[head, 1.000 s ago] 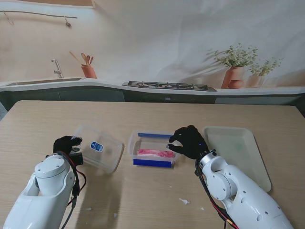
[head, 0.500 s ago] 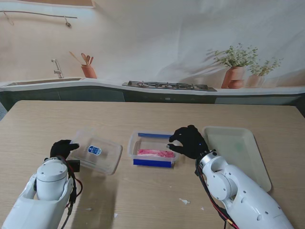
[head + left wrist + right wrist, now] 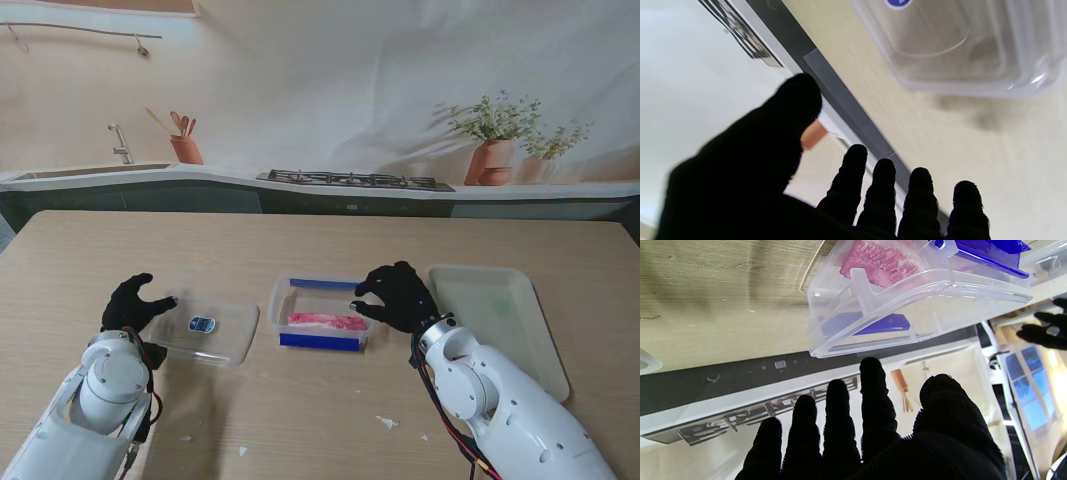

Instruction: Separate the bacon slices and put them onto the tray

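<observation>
Wooden table (image 3: 320, 250) — bare stretch toward far edge, counter with hob behind. Tray (image 3: 497, 310) at right, nothing on it. Bacon slices (image 3: 327, 322) in clear container (image 3: 320, 314) mid-table; right hand (image 3: 398, 296) at its right rim, fingers loosely spread, gripping nothing. Clear lid (image 3: 205, 330) flat at left; left hand (image 3: 134, 303) just beside it — fingers splayed, apart from it.

Stand cam high, looks down at table (image 3: 320, 250); wrist cams close, inverted; box (image 3: 322, 313) at 12 o'clock shared w/ right wrist (image 3: 913, 303)
</observation>
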You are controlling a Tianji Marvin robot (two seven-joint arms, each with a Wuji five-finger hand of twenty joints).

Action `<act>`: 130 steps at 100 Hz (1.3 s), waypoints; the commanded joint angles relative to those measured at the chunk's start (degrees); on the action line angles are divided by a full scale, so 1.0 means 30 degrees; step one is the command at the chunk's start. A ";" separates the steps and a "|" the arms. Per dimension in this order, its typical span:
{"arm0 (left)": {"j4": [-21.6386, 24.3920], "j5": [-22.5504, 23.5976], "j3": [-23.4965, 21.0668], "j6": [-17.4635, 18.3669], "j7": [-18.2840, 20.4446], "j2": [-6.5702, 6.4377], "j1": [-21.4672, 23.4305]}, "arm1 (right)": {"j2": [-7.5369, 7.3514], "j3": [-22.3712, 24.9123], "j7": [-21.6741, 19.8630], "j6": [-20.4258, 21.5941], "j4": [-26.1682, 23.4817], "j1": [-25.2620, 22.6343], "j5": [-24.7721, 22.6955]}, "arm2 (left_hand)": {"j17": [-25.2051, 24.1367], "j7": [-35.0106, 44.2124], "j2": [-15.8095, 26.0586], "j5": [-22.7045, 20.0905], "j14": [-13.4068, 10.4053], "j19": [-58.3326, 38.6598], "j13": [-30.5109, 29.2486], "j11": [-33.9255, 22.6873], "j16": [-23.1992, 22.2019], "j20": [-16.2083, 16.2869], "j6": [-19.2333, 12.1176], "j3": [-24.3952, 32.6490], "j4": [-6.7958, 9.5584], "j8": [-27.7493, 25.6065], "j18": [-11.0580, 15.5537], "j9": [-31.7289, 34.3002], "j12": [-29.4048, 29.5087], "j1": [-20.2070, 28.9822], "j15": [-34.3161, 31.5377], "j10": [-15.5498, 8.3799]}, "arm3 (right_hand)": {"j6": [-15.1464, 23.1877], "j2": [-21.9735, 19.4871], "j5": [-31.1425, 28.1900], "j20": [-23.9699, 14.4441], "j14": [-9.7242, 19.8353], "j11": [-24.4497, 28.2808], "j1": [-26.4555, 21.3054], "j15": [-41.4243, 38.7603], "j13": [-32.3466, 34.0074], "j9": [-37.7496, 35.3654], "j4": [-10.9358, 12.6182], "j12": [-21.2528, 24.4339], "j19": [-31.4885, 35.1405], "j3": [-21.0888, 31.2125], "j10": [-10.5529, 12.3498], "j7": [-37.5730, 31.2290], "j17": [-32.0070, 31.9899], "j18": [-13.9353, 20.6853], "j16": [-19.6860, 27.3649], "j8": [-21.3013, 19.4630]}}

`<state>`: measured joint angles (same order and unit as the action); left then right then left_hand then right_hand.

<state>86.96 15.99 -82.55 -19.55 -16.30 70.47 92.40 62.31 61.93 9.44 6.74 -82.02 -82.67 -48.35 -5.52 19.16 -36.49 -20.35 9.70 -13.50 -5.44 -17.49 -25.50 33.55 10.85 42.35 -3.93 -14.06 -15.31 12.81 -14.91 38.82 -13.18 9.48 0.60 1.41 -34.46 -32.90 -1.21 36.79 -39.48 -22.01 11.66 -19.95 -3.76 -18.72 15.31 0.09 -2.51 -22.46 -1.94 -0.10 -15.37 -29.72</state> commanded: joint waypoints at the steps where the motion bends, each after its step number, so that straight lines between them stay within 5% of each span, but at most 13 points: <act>1: 0.0159 0.0798 0.0182 0.1121 0.0520 -0.0464 -0.0119 | 0.0120 0.0027 -0.0202 0.0046 -0.0140 -0.0153 -0.0024 | -0.0042 0.0252 0.0597 -0.0110 -0.0486 0.1123 0.0392 -0.0034 -0.0112 0.0758 -0.0673 -0.0252 0.0087 0.0010 0.0120 -0.0300 0.0067 -0.0794 0.0295 -0.0651 | 0.0730 -0.0513 0.0302 -0.0281 -0.0093 -0.0271 0.0310 -0.0032 -0.0592 0.0606 0.0535 0.0101 0.0174 -0.0275 -0.0264 0.0153 -0.0249 -0.0132 -0.0048 -0.0002; 29: 0.0619 0.4928 0.0903 0.6150 0.2874 -0.1712 -0.1065 | 0.0063 0.0347 -0.0187 0.0155 -0.0570 -0.0511 -0.0363 | 0.0870 0.0397 0.1489 -0.0073 -0.0513 0.0900 0.0193 -0.0584 -0.0141 0.1222 -0.0811 -0.0553 0.0154 -0.0088 -0.0383 -0.0287 -0.0242 -0.1187 -0.0174 -0.0699 | 0.0657 -0.0324 0.0570 -0.0273 -0.0088 -0.0242 0.0085 -0.0044 -0.0598 0.0736 0.0576 0.0085 0.0171 -0.0206 -0.0217 0.0194 -0.0223 -0.0101 -0.0054 -0.0016; 52: 0.0381 0.6269 0.2745 0.8778 0.5572 -0.2468 -0.2413 | 0.0023 0.0726 -0.0066 0.0141 -0.0949 -0.0967 -0.0706 | 0.2181 -0.0897 0.1906 0.1526 -0.0816 0.0834 0.0268 0.0846 0.0783 0.1420 -0.0222 -0.2604 -0.0184 0.0596 -0.0375 -0.0460 0.0546 -0.2234 0.0121 -0.1108 | 0.0396 -0.0236 0.0908 -0.0242 -0.0007 -0.0151 -0.0175 -0.0094 -0.0578 0.0816 0.0626 0.0050 0.0162 -0.0139 -0.0168 0.0263 -0.0140 -0.0014 -0.0079 -0.0026; 67: -0.0731 0.6351 0.4302 0.9772 0.6847 -0.2747 -0.3604 | 0.0019 0.1028 0.0111 0.0134 -0.1130 -0.1287 -0.0874 | 0.1805 -0.2196 0.1580 0.2787 -0.1473 0.1322 0.0754 0.3013 0.1481 0.0914 -0.0175 -0.4099 -0.0469 0.1353 0.0058 -0.0976 0.1787 -0.2849 0.1953 -0.1376 | 0.0228 -0.0248 0.1086 -0.0220 -0.0017 -0.0118 -0.0194 -0.0104 -0.0556 0.0830 0.0627 0.0042 0.0149 -0.0154 -0.0155 0.0297 -0.0118 -0.0014 -0.0084 -0.0032; 102: -0.3396 0.7421 0.7303 1.1693 0.7055 -0.2962 -0.6008 | 0.0013 0.1294 0.0324 -0.0063 -0.1274 -0.1626 -0.1112 | 0.1268 -0.3532 0.1304 0.3339 -0.1885 0.1532 0.1157 0.4806 0.1345 0.0442 -0.0412 -0.4822 -0.0778 0.2163 0.0043 -0.1882 0.1333 -0.3871 0.3226 -0.1809 | 0.0184 -0.0289 0.1169 -0.0192 0.0066 -0.0099 -0.0168 -0.0083 -0.0564 0.0850 0.0620 0.0047 0.0136 -0.0176 -0.0157 0.0284 -0.0104 -0.0016 -0.0077 -0.0054; 130: -0.4776 0.7190 0.8589 1.1266 0.6871 -0.2858 -0.6742 | -0.0003 0.1327 0.0302 -0.0165 -0.1387 -0.1764 -0.1217 | 0.0877 -0.3212 0.1277 0.3353 -0.1937 0.0651 0.1138 0.4896 0.1156 0.0332 -0.0282 -0.4797 -0.0643 0.2025 0.0102 -0.1852 0.0292 -0.3605 0.3384 -0.1834 | 0.0174 -0.0301 0.1198 -0.0184 0.0099 -0.0093 -0.0163 -0.0066 -0.0560 0.0836 0.0622 0.0052 0.0133 -0.0168 -0.0158 0.0292 -0.0119 -0.0019 -0.0070 -0.0053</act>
<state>73.78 37.27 -57.62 15.02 3.65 61.51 72.47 62.05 65.94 11.05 6.57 -85.70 -87.39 -51.88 -1.74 10.04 -31.62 -12.08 5.50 -11.30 -4.57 -4.11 -21.89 34.90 10.42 29.05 -4.36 -8.10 -15.99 9.06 -12.75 29.48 -4.62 6.36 0.61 1.49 -31.80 -32.90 -1.21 36.74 -39.48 -22.01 11.66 -19.24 -3.76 -18.72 15.31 0.09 -2.51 -21.93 -1.94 -0.10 -15.37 -29.72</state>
